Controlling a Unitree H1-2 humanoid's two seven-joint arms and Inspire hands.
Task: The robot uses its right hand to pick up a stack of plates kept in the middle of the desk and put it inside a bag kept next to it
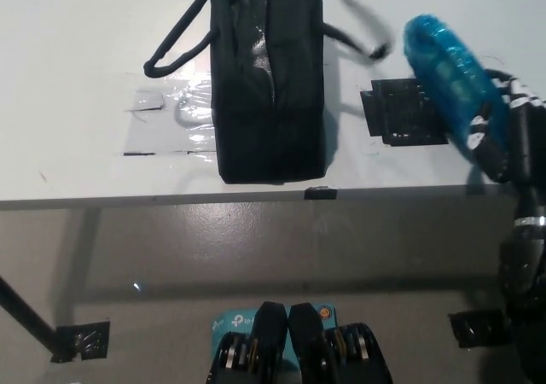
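Right hand [512, 136] clamped on blue plates [450, 81], held tilted above the surface [77, 43] w/ bag [269, 85] just to the left, opening facing up; left hand not in view.

Right robot hand [512, 136] (black) clenched, raised

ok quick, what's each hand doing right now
Left hand: not in view.
Right hand: shut on the stack of blue plates, lifted off the desk beside the black bag.
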